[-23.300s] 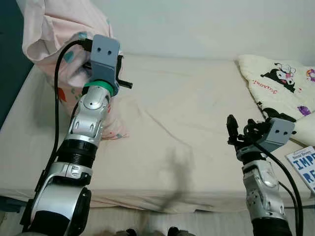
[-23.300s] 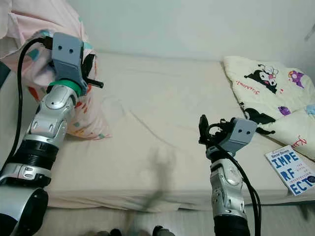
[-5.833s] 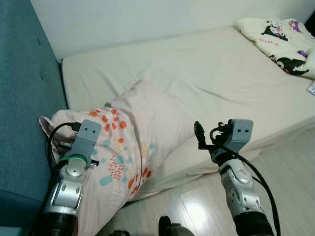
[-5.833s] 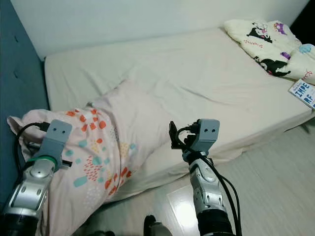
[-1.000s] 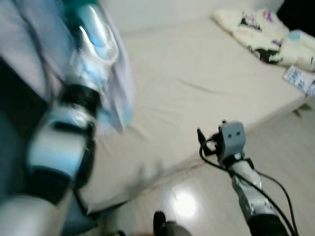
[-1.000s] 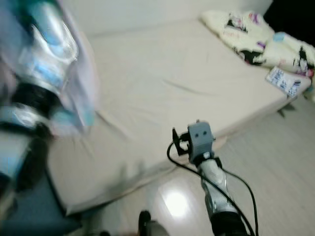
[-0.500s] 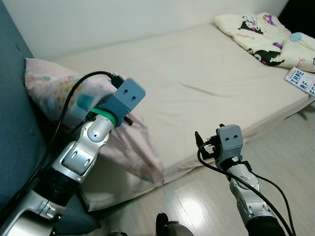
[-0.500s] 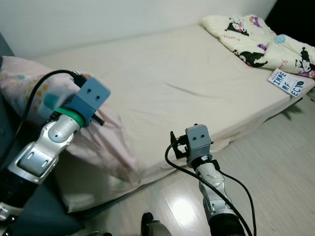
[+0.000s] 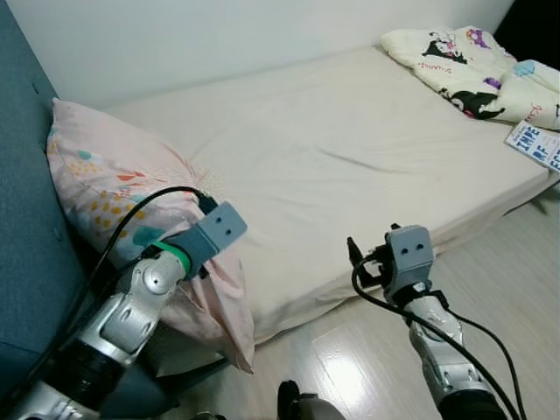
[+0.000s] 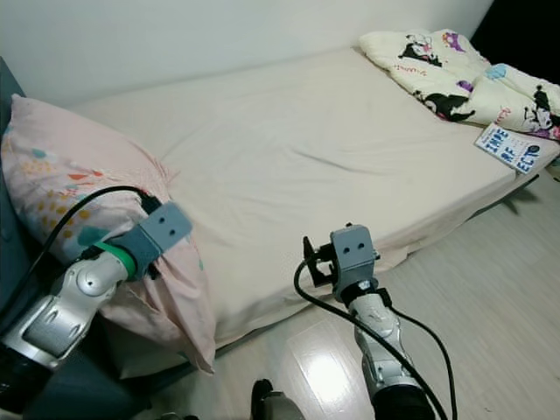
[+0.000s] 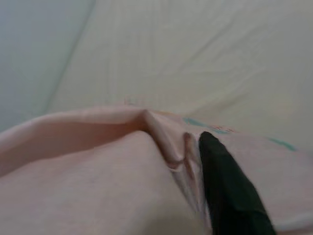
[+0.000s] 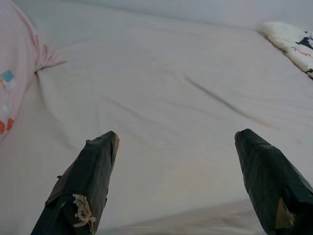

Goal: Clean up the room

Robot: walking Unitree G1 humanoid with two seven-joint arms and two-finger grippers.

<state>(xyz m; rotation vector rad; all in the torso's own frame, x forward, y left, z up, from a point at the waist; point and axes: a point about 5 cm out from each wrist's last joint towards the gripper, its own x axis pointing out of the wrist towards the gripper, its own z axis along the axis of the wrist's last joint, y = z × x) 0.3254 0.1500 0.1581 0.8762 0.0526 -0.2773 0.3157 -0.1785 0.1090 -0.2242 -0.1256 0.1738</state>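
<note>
Softly creased, the cream sheet covers the whole bed (image 9: 350, 149), a broad flat mattress that we face from its long side. At its head end, against the teal upholstered headboard (image 9: 22, 201), stands our task's thing: the pillow (image 9: 114, 188), plump and pale pink, printed with small orange, yellow and teal shapes, its lower corner drooping over the mattress edge toward the floor. Our left gripper (image 11: 188, 161) is buried in that slack corner; the left wrist view lets us see one black finger (image 11: 227, 191) pressed against a pinched fold of the pink cloth, so we read it as clamped on the pillow. From the head views the grey wrist block and green ring hide those fingers.

Our right gripper (image 12: 178, 181) hangs in front of the bed's edge, above the pale wood floor (image 10: 490, 289), its two black fingers spread wide with nothing between them; one pad (image 12: 80, 205) shows frayed, peeling tape.

At the far end lies a crumpled cream quilt (image 10: 446, 70) with black-and-white cartoon figures, and just beside it, at the mattress corner, a flat white book (image 10: 514, 147) with blue lettering.
</note>
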